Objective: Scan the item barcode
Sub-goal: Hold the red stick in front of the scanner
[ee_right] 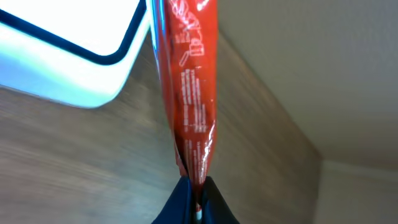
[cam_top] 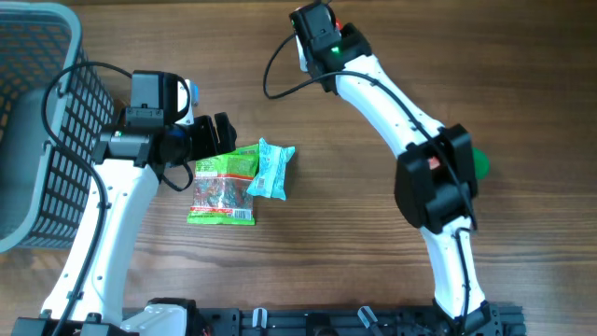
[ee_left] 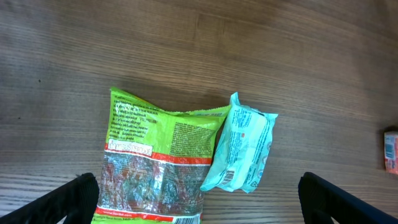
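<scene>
My right gripper (ee_right: 196, 194) is shut on the bottom edge of a glossy red packet (ee_right: 189, 87), which stands up from the fingers; only white print shows on it, and no barcode can be made out. In the overhead view that gripper (cam_top: 315, 26) is at the table's far edge, with a sliver of red beside it. My left gripper (cam_top: 215, 135) hangs open well above a green snack packet (cam_top: 222, 189) and a teal packet (cam_top: 272, 169), which overlap on the table. In the left wrist view the green packet (ee_left: 155, 168) and teal packet (ee_left: 242, 149) lie between the wide-apart fingers (ee_left: 68, 200), untouched.
A grey mesh basket (cam_top: 37, 121) stands at the left edge. A green object (cam_top: 481, 163) peeks from behind the right arm. A white rounded object with a dark border (ee_right: 62, 50) sits beside the red packet. A small orange box (ee_left: 390, 151) shows at the right edge.
</scene>
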Available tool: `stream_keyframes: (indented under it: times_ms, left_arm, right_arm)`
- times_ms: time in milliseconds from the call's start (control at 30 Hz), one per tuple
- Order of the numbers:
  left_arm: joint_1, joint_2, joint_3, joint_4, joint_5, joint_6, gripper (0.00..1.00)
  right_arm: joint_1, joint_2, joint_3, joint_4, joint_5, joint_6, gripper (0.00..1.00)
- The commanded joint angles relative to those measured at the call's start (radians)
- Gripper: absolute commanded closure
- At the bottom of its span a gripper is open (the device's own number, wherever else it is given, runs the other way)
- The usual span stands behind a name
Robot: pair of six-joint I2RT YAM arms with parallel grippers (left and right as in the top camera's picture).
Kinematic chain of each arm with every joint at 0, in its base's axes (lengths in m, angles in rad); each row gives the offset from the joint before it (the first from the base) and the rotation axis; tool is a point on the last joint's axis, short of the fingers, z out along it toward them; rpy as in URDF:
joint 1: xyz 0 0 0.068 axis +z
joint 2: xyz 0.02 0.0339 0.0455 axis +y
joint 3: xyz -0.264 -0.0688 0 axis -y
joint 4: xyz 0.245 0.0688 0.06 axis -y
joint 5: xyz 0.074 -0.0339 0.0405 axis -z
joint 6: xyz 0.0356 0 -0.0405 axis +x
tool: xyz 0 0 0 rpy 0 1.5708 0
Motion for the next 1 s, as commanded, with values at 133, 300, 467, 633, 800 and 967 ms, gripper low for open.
stream_keyframes:
  times_ms: [133,300,467,633,800,967]
  left_arm:
    - [-0.005,0.002,0.003,0.002,0.011,-0.005,0.0]
    - [-0.005,0.002,0.003,0.002,0.011,-0.005,0.0]
    - [-0.005,0.002,0.003,0.002,0.011,-0.005,0.0]
    - [-0.005,0.002,0.003,0.002,0.011,-0.005,0.0]
    - [-0.005,0.002,0.003,0.002,0.011,-0.005,0.0]
    - [-0.005,0.002,0.003,0.002,0.011,-0.005,0.0]
  right_arm:
    - [0.0,0.075,0.003,0.147,0.166,-0.199,0.96]
    - [0.007,0.113,0.002,0.209,0.233,-0.329,0.96]
    - [0.028,0.13,-0.031,0.267,0.263,-0.348,0.96]
    - [0.04,0.13,-0.048,0.278,0.262,-0.362,0.96]
    - [0.051,0.13,-0.048,0.273,0.263,-0.392,0.96]
    - [0.051,0.13,-0.05,0.266,0.282,-0.391,0.96]
